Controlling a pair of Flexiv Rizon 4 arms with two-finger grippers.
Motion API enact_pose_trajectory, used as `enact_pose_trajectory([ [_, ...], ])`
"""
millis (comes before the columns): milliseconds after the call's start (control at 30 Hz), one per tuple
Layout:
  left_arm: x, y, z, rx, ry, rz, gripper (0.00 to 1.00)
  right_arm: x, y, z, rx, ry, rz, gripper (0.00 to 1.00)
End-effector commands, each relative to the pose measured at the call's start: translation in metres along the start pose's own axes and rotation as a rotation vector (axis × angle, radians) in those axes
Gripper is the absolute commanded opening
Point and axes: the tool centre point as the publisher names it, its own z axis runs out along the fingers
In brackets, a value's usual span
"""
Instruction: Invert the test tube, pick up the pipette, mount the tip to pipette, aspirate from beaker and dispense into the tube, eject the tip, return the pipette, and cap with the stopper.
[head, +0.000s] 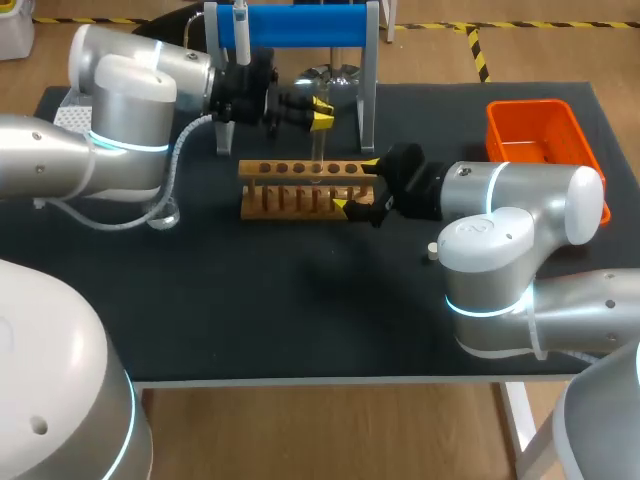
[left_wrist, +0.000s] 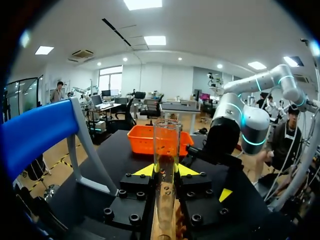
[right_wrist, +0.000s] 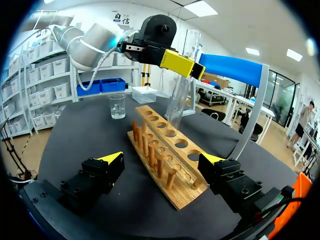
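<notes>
A clear test tube (left_wrist: 166, 145) stands upright, and my left gripper (left_wrist: 166, 171) is shut on it, its yellow tips at either side. In the right wrist view the tube (right_wrist: 181, 85) hangs from the left gripper (right_wrist: 183, 65) with its lower end at a hole of the wooden rack (right_wrist: 165, 155). My right gripper (right_wrist: 162, 164) is open, its fingers straddling the rack's near end without touching it. From above, the left gripper (head: 318, 112) is over the rack (head: 305, 188) and the right gripper (head: 358, 186) at its right end. The pipette (head: 241, 25) hangs on the blue stand (head: 300, 25).
A glass beaker (right_wrist: 117, 106) stands beyond the rack, at the table's left (head: 165, 212). A white tip box (right_wrist: 144, 94) is behind it. An orange bin (head: 540, 140) occupies the back right corner. A small white stopper (head: 431, 251) lies by my right arm.
</notes>
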Motion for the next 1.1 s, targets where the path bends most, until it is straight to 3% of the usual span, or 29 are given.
enact_pose_trajectory([
  [33,-0.001,0.000,0.000,-0.003,0.004,-0.004,0.00,0.000,0.001,0.000,0.004,0.001,0.000,1.00],
  [1100,0.007,0.006,0.011,0.062,-0.121,0.036,0.00,0.000,0.001,0.000,0.004,0.001,0.000,1.00],
])
